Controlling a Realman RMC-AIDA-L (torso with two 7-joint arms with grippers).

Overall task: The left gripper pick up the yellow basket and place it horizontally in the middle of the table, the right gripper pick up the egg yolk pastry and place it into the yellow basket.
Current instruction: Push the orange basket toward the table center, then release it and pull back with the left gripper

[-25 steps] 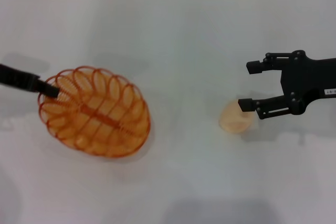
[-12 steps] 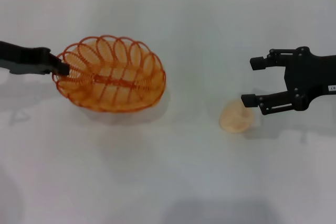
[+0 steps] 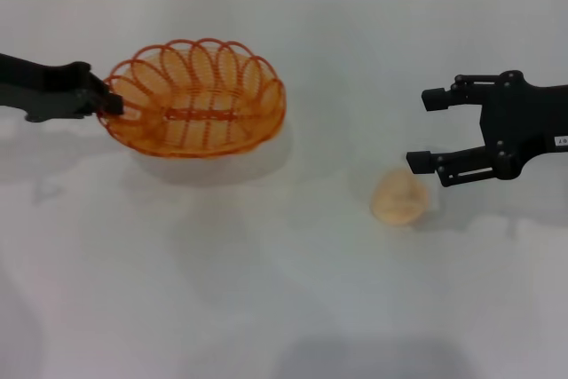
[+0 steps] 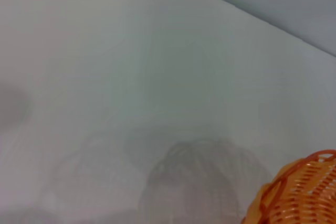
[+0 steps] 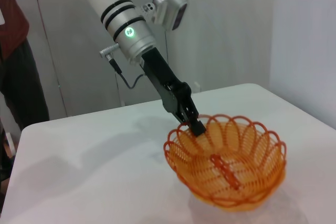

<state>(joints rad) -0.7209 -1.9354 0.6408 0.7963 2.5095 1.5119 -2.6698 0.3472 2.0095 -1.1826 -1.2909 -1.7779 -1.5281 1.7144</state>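
We see the basket (image 3: 197, 97) with its long axis running left to right across the worktop (image 3: 266, 290), its open side up and tipped slightly toward us. The left gripper (image 3: 108, 104) is clenched on the basket's rim at the end nearest it, so the whole basket reaches out from its fingertips toward the middle of the worktop. From the right wrist view, the basket (image 5: 227, 161) hangs above its own shadow, held at the rim by the left gripper (image 5: 195, 127), which comes down at a slant on its black arm. The left wrist view shows only a piece of the rim (image 4: 294, 192) over the shadow.

The right gripper (image 3: 428, 130) is spread wide and holds nothing. The pastry (image 3: 398, 197) sits on the worktop just beside and below its lower finger (image 3: 439, 166), not touching it, well apart from the basket.
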